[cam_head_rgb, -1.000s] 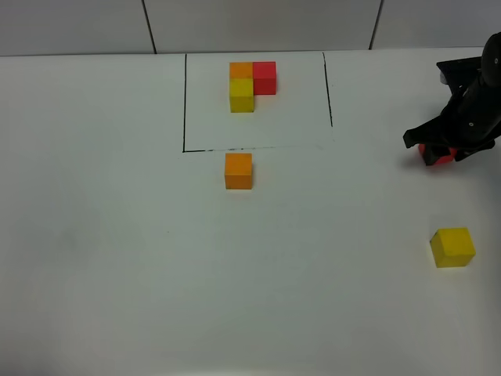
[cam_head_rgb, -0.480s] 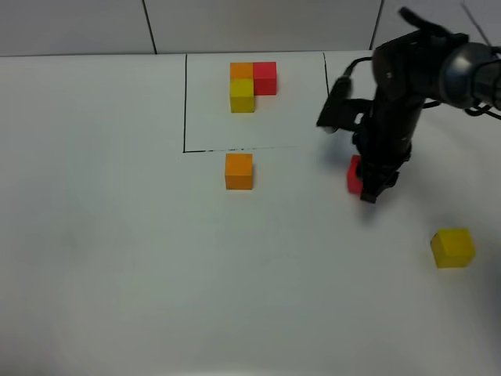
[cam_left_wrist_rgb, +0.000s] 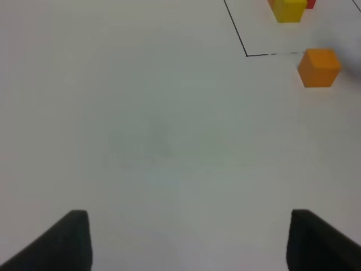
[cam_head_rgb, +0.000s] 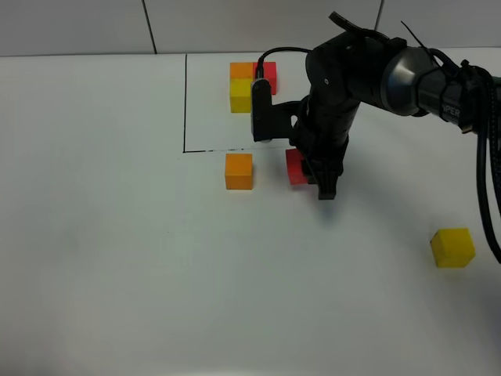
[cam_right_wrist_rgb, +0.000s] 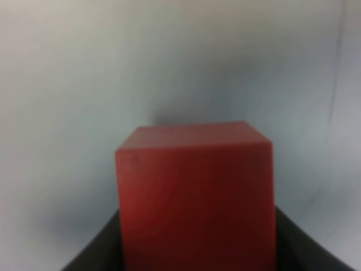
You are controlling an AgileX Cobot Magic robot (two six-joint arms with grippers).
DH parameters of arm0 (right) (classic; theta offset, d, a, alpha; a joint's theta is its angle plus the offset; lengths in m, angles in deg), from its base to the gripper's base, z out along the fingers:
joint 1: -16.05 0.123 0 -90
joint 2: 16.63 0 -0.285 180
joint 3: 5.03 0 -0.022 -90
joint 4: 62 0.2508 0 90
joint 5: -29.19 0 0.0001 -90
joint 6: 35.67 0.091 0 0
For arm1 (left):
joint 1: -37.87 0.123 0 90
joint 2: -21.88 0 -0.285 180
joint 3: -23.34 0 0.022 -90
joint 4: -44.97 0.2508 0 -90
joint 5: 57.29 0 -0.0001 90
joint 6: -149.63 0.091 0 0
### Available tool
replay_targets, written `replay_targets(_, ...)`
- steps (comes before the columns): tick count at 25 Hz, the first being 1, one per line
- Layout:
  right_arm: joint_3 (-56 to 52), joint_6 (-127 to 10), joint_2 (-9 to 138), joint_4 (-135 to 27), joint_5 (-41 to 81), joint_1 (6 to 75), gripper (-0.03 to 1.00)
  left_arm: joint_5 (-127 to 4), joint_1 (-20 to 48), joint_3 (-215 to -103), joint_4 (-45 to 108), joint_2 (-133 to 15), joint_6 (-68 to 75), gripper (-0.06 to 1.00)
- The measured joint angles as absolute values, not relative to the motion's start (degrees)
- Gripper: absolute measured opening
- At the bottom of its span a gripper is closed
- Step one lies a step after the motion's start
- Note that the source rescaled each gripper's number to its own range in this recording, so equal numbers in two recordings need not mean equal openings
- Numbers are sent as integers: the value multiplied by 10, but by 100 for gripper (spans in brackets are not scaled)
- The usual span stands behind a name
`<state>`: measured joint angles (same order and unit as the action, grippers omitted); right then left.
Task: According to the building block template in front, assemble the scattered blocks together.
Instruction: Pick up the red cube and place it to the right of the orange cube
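Observation:
The building block template (cam_head_rgb: 252,82), an orange, red and yellow cluster, sits inside the black drawn rectangle (cam_head_rgb: 185,102) at the back. A loose orange cube (cam_head_rgb: 239,171) lies just in front of that frame and also shows in the left wrist view (cam_left_wrist_rgb: 319,68). My right gripper (cam_head_rgb: 315,171) is shut on the red cube (cam_head_rgb: 296,167), holding it a short gap to the right of the orange cube. In the right wrist view the red cube (cam_right_wrist_rgb: 194,192) fills the space between the dark fingers (cam_right_wrist_rgb: 96,254). A yellow cube (cam_head_rgb: 452,247) lies far right. My left gripper (cam_left_wrist_rgb: 192,243) is open over bare table.
The right arm and its cable (cam_head_rgb: 489,180) stretch from the right edge across the frame's right side. The white table (cam_head_rgb: 117,258) runs back to a tiled wall (cam_head_rgb: 78,23).
My right arm has swept left from the table's right edge with the red cube in its grip, ending beside the orange cube. The orange and yellow cubes have not moved.

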<state>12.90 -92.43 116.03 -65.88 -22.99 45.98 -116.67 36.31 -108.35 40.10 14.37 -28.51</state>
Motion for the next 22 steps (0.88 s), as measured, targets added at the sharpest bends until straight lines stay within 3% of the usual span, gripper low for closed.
replay_targets(22, 272, -943, 1278, -565, -290, 460, 1, -1167, 363, -1084, 401, 144, -285, 60)
